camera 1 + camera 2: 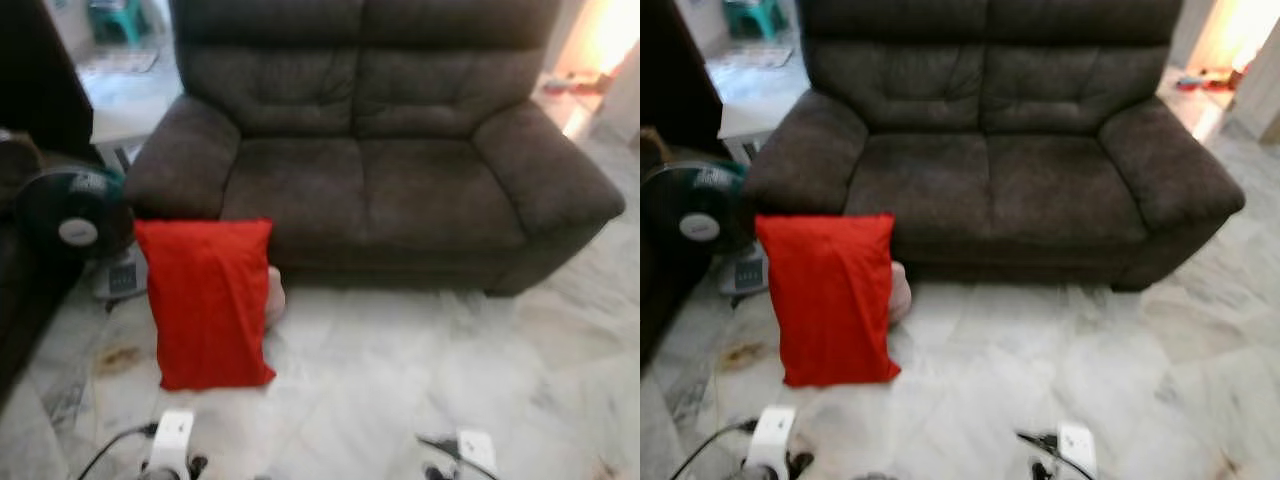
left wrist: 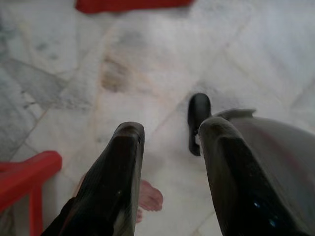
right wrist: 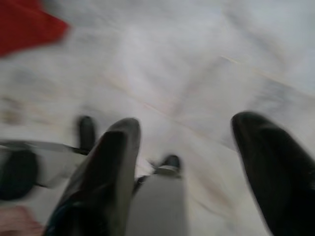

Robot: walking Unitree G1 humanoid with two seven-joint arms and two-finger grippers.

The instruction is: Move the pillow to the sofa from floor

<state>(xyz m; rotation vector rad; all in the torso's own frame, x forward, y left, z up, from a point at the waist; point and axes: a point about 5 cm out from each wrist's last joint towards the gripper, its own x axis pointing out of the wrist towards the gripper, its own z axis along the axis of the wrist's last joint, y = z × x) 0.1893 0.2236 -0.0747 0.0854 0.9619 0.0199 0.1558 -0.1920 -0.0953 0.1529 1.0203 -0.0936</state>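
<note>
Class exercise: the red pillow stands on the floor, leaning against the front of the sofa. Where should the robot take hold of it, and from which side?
Probably the top edge of the red pillow. It stands upright against the sofa front, so that edge is free and faces the robot. Coming from above and in front, the open left gripper and right gripper could pinch the upper corners; the fan crowds its left side.

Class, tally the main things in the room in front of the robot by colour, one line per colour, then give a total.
Red: 1, the pillow leaning upright on the floor by the sofa's front.
Dark brown: 1, the sofa.
Dark green: 1, the fan standing left of the pillow.
Total: 3
</note>
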